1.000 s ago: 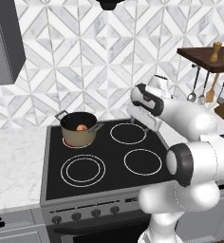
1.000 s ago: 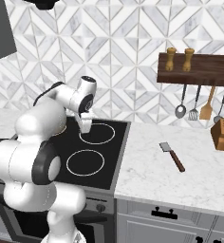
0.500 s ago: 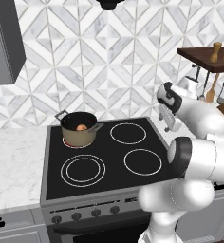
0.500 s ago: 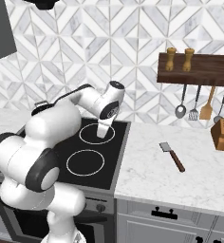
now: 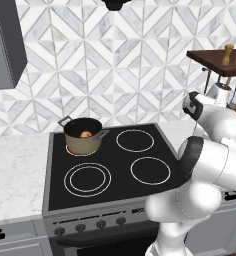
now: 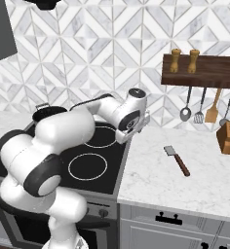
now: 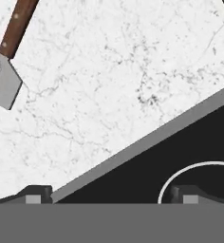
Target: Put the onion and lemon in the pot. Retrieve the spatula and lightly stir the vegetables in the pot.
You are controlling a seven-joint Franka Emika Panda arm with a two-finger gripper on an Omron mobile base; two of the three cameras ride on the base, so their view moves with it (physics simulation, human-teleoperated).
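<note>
The pot [image 5: 83, 135] stands on the back left burner of the stove [image 5: 110, 192], at about ten o'clock on the cooktop in the left base view. Inside it lies the onion [image 5: 85, 134], an orange-brown ball against the dark interior. Whether the lemon is in there too cannot be told.

The spatula [image 6: 177, 160] lies flat on the marble counter [image 6: 204, 185] at three o'clock from the stove, well apart from the pot, its grey blade toward the wall and its brown handle toward the counter's front edge. In the hand view the spatula [image 7: 9, 57] sits at ten o'clock.

The gripper [image 7: 111, 193] hangs above the seam between cooktop and counter, its two fingers spread wide with nothing between them.
</note>
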